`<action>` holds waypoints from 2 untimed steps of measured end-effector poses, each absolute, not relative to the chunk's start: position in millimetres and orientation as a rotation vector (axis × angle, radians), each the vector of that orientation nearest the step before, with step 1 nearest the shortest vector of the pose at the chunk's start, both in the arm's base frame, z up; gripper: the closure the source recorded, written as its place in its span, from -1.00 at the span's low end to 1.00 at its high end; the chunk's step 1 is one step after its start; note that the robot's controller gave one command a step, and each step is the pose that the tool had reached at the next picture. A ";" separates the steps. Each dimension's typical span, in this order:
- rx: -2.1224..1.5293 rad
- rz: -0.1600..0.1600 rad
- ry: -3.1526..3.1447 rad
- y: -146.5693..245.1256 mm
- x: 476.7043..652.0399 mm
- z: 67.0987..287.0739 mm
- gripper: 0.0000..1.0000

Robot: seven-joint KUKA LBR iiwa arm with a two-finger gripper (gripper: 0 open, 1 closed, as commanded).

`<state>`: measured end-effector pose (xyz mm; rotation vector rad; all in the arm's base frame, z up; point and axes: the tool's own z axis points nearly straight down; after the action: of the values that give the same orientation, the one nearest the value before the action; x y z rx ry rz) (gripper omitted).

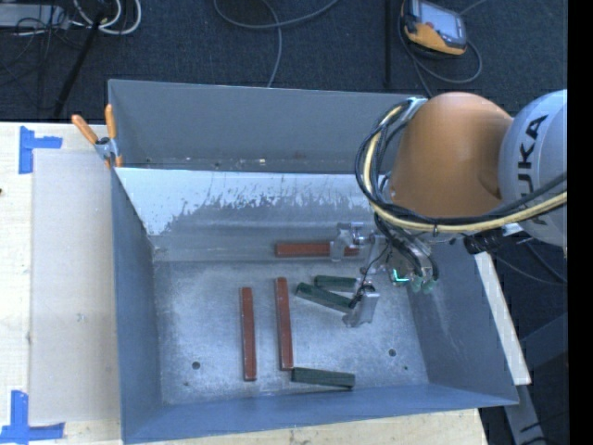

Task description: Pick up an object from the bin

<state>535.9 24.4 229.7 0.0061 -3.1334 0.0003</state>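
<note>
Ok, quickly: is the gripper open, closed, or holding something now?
Gripper: cannot be told. It is down at the dark green blocks in the right part of the bin.

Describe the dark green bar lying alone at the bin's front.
The dark green bar is a short, straight, matte strip. It lies flat on the bin floor by the front wall, almost crosswise. Its left end lies close by the near end of a red-brown bar; whether they touch is unclear.
</note>
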 end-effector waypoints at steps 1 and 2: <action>-0.081 0.000 -3.133 -2.0 552.0 120.7 -1.00; -0.099 0.000 -3.140 -38.1 574.8 67.4 -1.00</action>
<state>574.8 -38.1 67.4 -0.0995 -3.1395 -0.0003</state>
